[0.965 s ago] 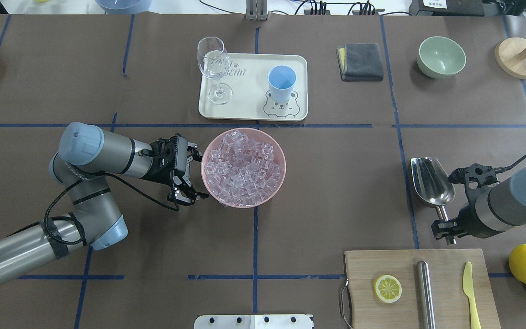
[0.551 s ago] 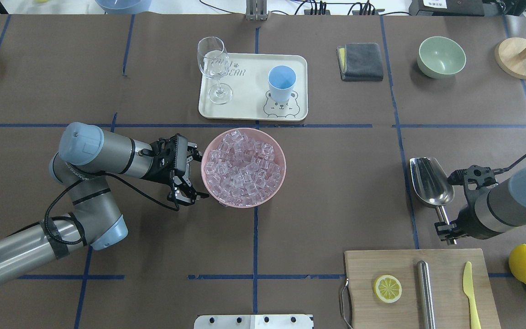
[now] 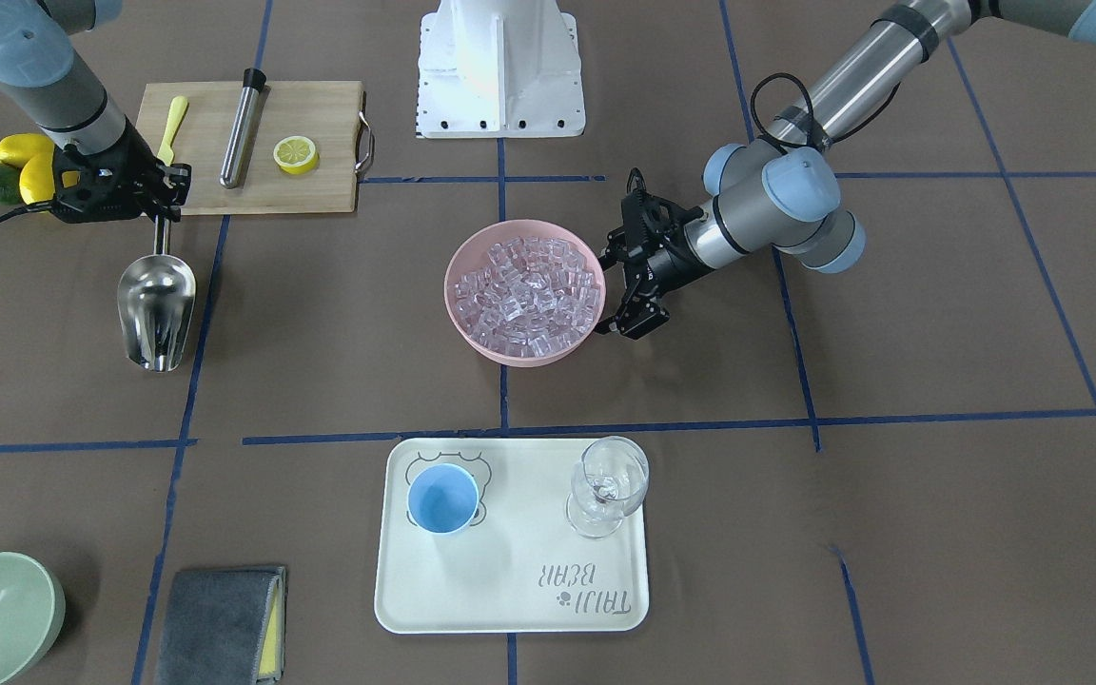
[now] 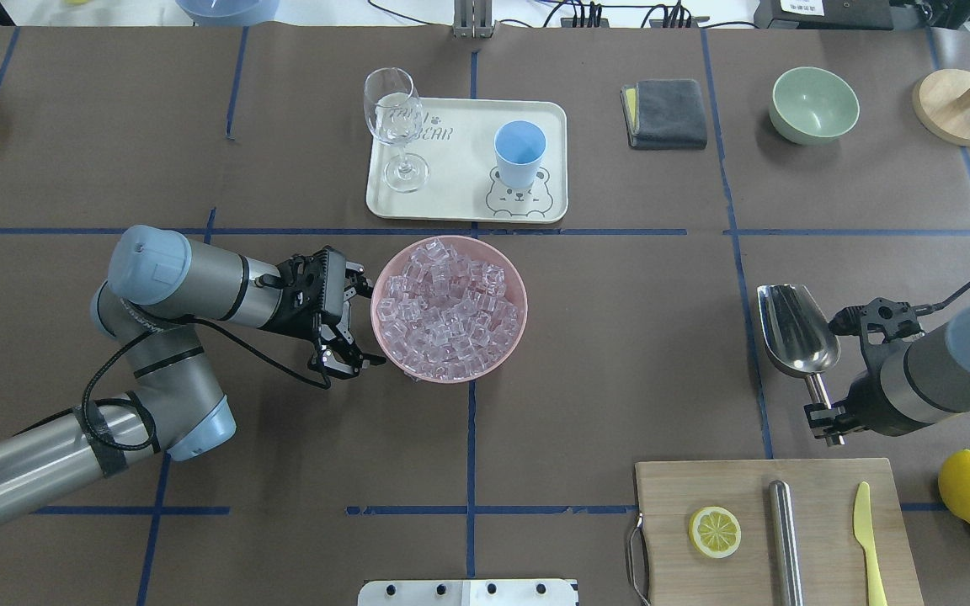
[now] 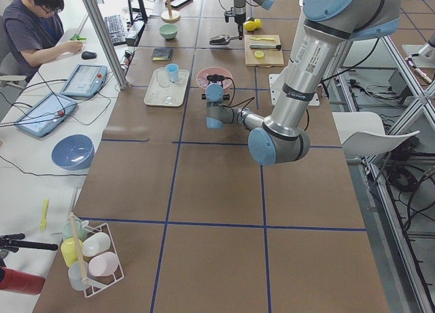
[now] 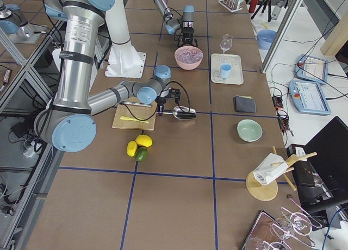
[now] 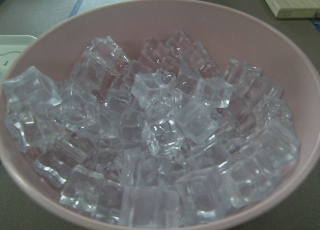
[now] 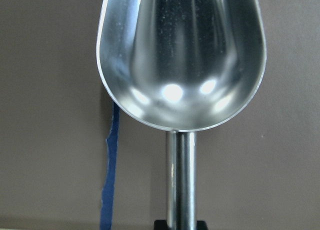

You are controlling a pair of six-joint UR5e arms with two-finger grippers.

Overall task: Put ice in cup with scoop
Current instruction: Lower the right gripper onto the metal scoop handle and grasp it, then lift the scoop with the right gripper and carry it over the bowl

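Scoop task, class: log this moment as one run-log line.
right gripper: shut on scoop | scoop: empty | left gripper: open beside bowl | ice: in bowl | cup: empty, on tray

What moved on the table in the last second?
The scoop crept slightly toward the table's far side, possibly lifting. The right gripper holds its handle, and that arm shifted too. The left gripper, the ice, the pink bowl and the cup stayed put.
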